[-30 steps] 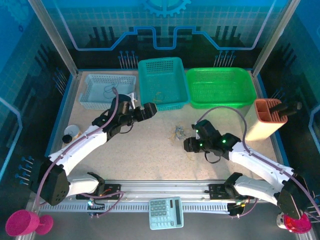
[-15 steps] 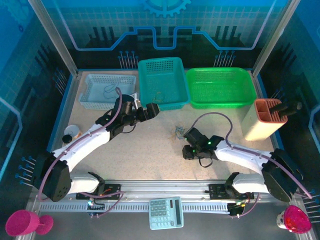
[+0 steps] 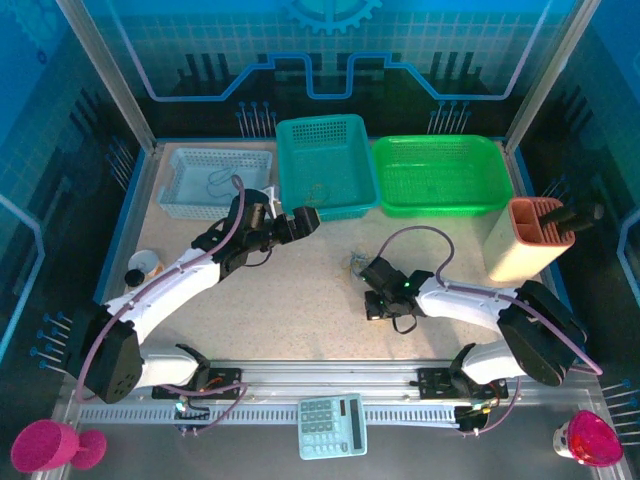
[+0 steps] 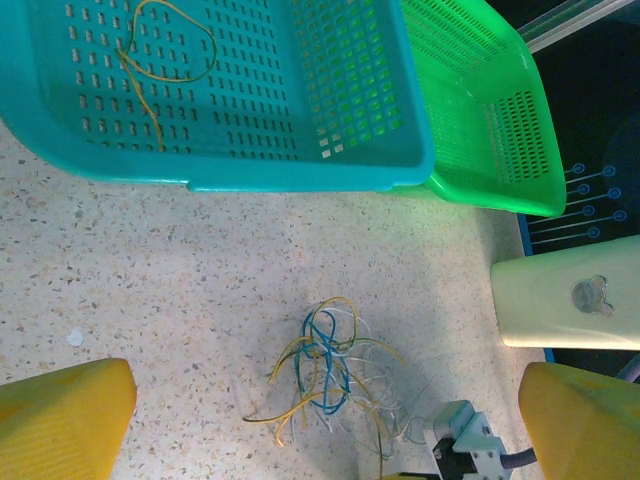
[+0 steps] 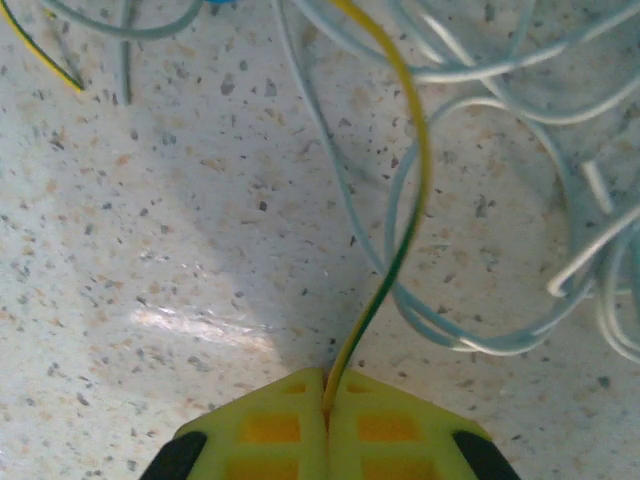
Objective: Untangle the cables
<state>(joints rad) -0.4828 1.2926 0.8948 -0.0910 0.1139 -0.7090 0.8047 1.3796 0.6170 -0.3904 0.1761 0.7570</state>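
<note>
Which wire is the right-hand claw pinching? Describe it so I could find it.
In front of the teal basket a small tangle of cables lies on the table. The right gripper is shut on one wire at its edge: yellow shading to green, while the loops beside it are pale grey-blue.

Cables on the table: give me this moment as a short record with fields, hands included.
tangle: cables in a loose heap on the table, in front of the teal basket
right hand: shut, pinching a yellow-green cable that runs back into the heap
left hand: open, holding nothing, above the table near the teal basket
set apart: one yellow cable lies inside the teal basket
</note>
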